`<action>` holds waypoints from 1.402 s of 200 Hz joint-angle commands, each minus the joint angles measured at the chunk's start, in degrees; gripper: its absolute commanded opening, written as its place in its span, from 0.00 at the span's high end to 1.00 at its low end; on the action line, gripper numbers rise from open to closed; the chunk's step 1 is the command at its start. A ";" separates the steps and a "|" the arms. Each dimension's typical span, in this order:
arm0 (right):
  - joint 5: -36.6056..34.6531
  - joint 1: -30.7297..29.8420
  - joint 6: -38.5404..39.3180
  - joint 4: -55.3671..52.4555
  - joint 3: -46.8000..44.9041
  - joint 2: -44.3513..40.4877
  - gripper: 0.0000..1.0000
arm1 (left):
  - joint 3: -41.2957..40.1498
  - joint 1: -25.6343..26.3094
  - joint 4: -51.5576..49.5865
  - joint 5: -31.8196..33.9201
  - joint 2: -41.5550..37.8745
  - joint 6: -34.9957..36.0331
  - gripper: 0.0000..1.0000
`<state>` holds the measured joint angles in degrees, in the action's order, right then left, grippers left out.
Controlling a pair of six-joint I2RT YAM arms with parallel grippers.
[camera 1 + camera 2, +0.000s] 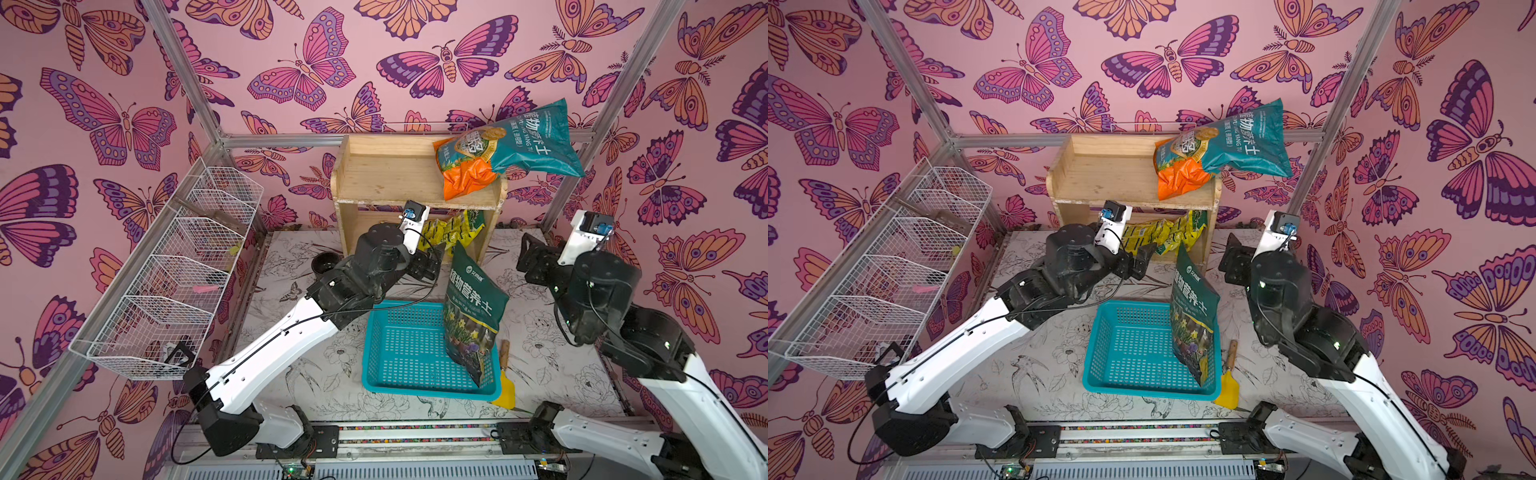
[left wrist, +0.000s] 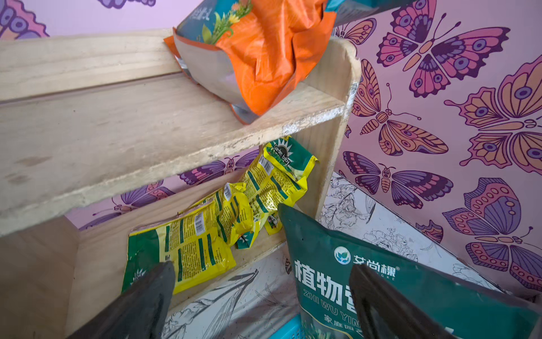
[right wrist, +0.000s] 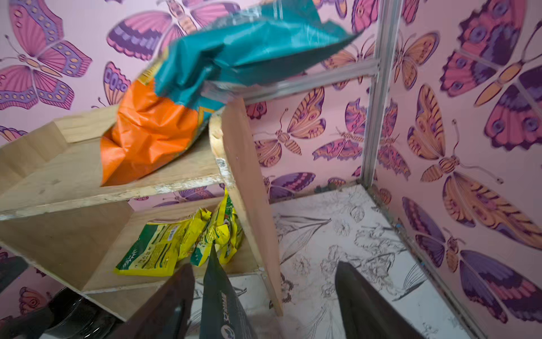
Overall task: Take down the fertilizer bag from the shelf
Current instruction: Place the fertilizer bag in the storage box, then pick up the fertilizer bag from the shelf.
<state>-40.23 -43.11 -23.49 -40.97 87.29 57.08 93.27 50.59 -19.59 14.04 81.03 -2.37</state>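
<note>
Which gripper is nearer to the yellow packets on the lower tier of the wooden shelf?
Left. The left gripper sits open just in front of the yellow packets, at the lower tier's mouth. The right gripper is beyond the right side panel of the shelf, farther off.

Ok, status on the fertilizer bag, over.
Both jaws open, empty. Teal-and-orange bag on the shelf's top tier, overhanging a side panel. Yellow packets on lower tier, left jaws close. Dark green bag standing in blue basket, just in front.
</note>
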 commanded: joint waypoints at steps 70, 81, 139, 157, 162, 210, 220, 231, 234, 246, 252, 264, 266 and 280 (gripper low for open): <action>41.18 26.44 -12.97 -2.82 -4.34 6.03 0.10 | 20.98 1.16 -6.96 0.05 12.18 13.79 0.00; 41.01 28.44 -13.40 -2.71 -4.97 5.28 0.01 | 25.40 1.50 -8.64 0.46 14.81 15.56 0.00; 46.92 33.79 -14.05 -0.60 -6.51 6.96 0.01 | 42.02 1.79 -11.13 3.11 27.85 25.44 0.13; 48.18 33.75 -14.04 -0.34 -6.34 7.97 0.01 | 44.63 1.79 -9.58 4.25 30.65 26.29 0.18; 48.53 33.78 -14.13 -0.24 -6.31 8.15 0.01 | 45.60 1.79 -9.29 4.60 31.57 26.38 0.18; 48.93 33.85 -12.71 -0.79 -6.14 7.46 0.01 | 52.62 1.38 -1.97 8.21 39.22 26.94 0.18; 48.62 33.88 -12.38 -1.28 -6.18 7.22 0.01 | 54.46 1.13 -0.63 8.90 40.71 26.88 0.18; 48.54 33.84 -12.20 -1.35 -6.33 7.00 0.01 | 56.33 0.76 0.64 9.72 42.44 26.83 0.18; 48.62 33.82 -12.13 -1.33 -6.29 6.93 0.01 | 56.68 0.68 0.86 9.88 42.79 26.80 0.18; 48.68 33.88 -12.03 -1.36 -6.26 6.69 0.01 | 57.52 0.02 1.61 10.06 44.02 26.18 0.19; 48.74 33.87 -11.97 -1.34 -6.27 6.56 0.01 | 57.71 -0.33 1.63 9.97 44.36 25.86 0.20; 48.36 33.88 -11.69 -1.39 -6.21 6.29 0.01 | 57.59 -0.99 1.28 10.57 45.16 25.62 0.21; 48.21 33.86 -11.68 -1.39 -6.13 6.20 0.01 | 57.62 -1.08 1.22 10.79 45.24 25.65 0.21; 47.88 33.88 -11.34 -1.33 -5.73 5.93 0.01 | 57.45 -1.75 0.29 11.18 45.90 25.50 0.21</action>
<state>8.03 -9.72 -36.14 -42.02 81.14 64.18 150.56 51.09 -20.34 23.42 124.22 23.75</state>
